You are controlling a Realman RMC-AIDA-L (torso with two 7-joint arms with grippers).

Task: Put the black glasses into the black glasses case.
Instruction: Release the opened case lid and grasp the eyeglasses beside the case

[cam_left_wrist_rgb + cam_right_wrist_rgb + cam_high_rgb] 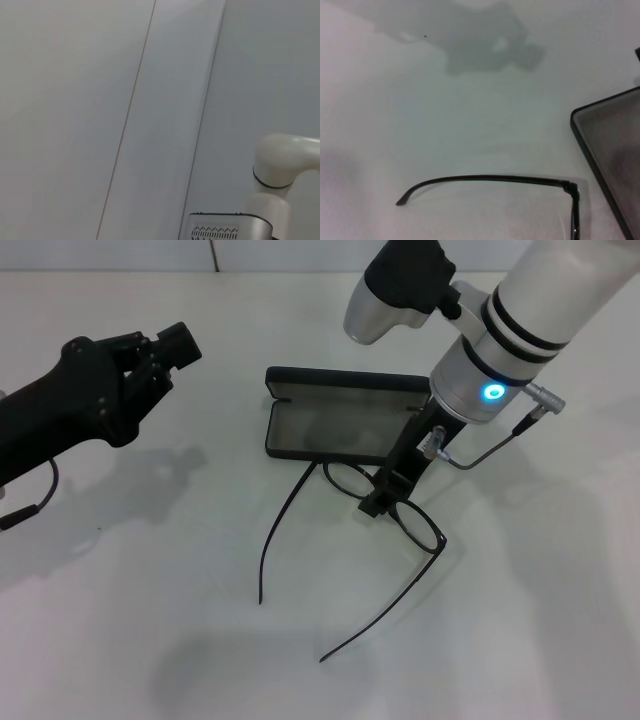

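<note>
The black glasses (pixel 418 523) lie unfolded on the white table, their temple arms pointing toward me. Just behind them the black glasses case (pixel 340 425) lies open, showing its grey lining. My right gripper (pixel 380 502) reaches down to the bridge of the glasses, between the two lenses, at the case's front edge. The right wrist view shows one temple arm of the glasses (pixel 485 178) and a corner of the case (pixel 607 150). My left gripper (pixel 178 343) is shut and empty, held above the table at the far left, well away from the case.
The white table (pixel 150 620) stretches bare around the glasses and case. The left wrist view shows only pale wall panels (pixel 75 100) and part of a white arm (pixel 282 160).
</note>
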